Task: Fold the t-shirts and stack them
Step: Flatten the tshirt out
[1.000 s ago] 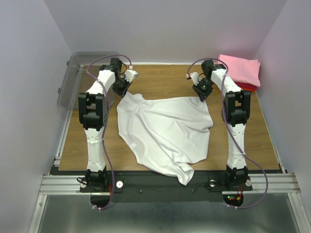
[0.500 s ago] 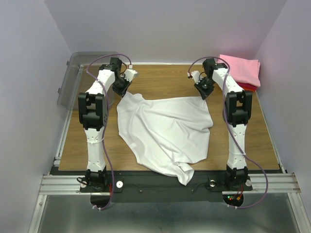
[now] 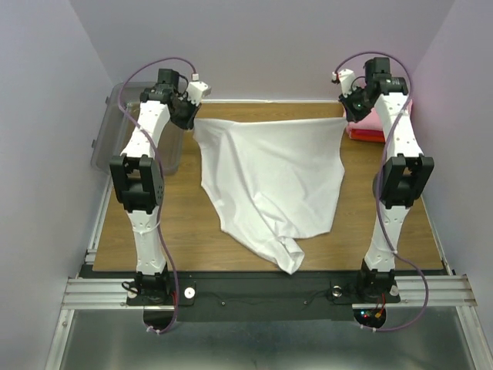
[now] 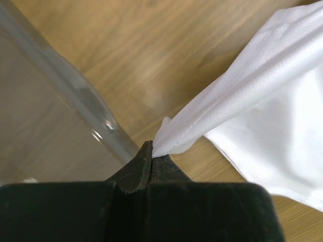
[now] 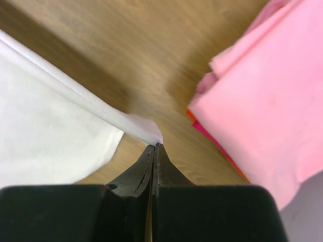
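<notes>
The white t-shirt (image 3: 269, 181) hangs stretched between both grippers, its top edge taut across the back of the table and its lower end trailing over the front edge. My left gripper (image 3: 191, 117) is shut on the shirt's left corner (image 4: 174, 133). My right gripper (image 3: 348, 114) is shut on the right corner (image 5: 144, 128). The folded pink t-shirt (image 5: 262, 96) lies on the red t-shirt (image 5: 214, 138) at the back right, just beyond the right gripper; in the top view the pink one (image 3: 362, 123) is mostly hidden by the arm.
A clear grey plastic bin (image 3: 115, 127) stands at the back left, close beside the left gripper; its rim shows in the left wrist view (image 4: 75, 93). The wooden table (image 3: 177, 223) is bounded by walls at the back and both sides.
Both arms have risen and spread outward, lifting the white shirt's two top corners off the table and pulling its top edge taut. The shirt now hangs instead of lying flat.
</notes>
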Controlling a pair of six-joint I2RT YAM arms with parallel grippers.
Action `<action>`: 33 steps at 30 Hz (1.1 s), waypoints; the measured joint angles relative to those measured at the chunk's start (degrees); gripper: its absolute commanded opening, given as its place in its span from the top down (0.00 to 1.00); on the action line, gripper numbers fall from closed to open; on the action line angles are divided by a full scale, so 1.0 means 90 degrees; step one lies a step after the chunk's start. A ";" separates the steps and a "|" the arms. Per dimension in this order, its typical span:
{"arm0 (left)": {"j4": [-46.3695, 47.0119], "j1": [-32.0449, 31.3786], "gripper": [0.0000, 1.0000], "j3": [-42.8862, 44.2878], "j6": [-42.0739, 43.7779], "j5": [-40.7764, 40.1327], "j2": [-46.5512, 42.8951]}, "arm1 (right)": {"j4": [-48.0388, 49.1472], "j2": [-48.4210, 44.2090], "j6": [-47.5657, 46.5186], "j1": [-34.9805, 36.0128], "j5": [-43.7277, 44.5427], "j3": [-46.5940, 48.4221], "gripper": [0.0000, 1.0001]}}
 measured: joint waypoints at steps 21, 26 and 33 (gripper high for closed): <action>0.1557 -0.0041 1.00 -0.1438 -0.0746 0.0255 -0.6011 | 0.0670 -0.4563 0.0818 -0.0163 0.0051 0.0112 1.00; 0.2035 -0.0041 1.00 -0.2353 -0.0716 0.0002 -0.8228 | 0.0833 -0.6137 0.1022 -0.0163 0.0112 -0.0211 0.99; 0.2302 -0.0039 1.00 -0.2416 -0.0566 -0.0078 -0.9406 | 0.0903 -0.7395 0.1158 -0.0163 0.0228 -0.0270 0.99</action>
